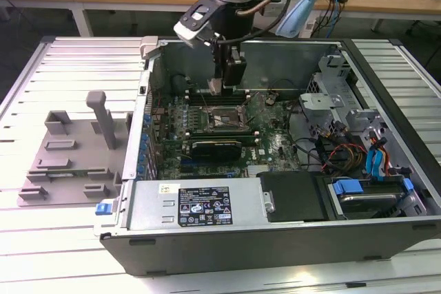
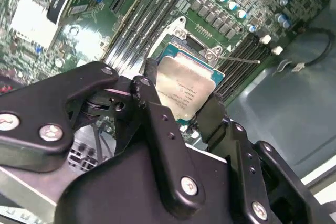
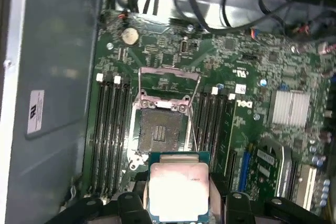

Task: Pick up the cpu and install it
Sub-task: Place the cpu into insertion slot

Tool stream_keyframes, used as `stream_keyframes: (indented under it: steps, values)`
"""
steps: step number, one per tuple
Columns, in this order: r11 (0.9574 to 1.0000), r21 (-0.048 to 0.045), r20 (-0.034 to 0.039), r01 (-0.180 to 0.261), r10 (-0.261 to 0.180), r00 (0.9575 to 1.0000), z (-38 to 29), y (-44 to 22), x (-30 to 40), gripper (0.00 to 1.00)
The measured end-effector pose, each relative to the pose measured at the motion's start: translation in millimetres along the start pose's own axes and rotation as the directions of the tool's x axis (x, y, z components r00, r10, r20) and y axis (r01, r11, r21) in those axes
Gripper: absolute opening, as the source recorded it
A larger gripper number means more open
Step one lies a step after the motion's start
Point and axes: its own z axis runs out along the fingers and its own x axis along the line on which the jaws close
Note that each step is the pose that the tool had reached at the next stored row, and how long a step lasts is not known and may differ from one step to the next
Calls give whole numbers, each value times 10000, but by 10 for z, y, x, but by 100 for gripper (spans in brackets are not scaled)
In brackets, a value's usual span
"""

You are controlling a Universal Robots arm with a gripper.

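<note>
The cpu (image 3: 178, 190), a flat square chip with a shiny silver top and a thin green edge, is held between my black fingers (image 3: 129, 204). In the second wrist view the cpu (image 2: 184, 85) sits in the same grip, tilted, with my gripper (image 2: 181, 113) shut on its sides. It hangs above the motherboard, just off the open black socket (image 3: 163, 127), whose metal load frame (image 3: 169, 74) is flipped up. In the exterior view my gripper (image 1: 216, 89) is inside the open computer case, a little above the socket (image 1: 218, 119).
Memory slots (image 3: 109, 129) flank the socket on both sides, and a thin lever wire (image 3: 192, 119) runs along one side of it. Cables (image 1: 331, 149) and drive bays (image 1: 375, 170) fill the case toward the exterior view's right. A grey fixture tray (image 1: 69, 163) lies outside the case at the exterior view's left.
</note>
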Motion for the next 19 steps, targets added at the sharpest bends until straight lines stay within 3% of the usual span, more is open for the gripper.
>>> stream_keyframes:
  steps: [1, 3, 5, 7, 9, 19]
  values:
    - [9998, 9, -8, -211, 211, 9998, 1, 0, 0, 55]
    - [9998, 8, -8, -211, 211, 9998, 1, 0, 0, 55]
    - [9997, -113, -4, -215, 215, 9998, 9, 1, 0, 55]
    - [9985, -503, 20, -233, 234, 9997, 26, -1, -7, 55]
    - [9977, -634, 28, -236, 238, 9997, 53, 0, -14, 55]
    - [9977, -635, 29, -239, 241, 9997, 201, 4, -8, 55]
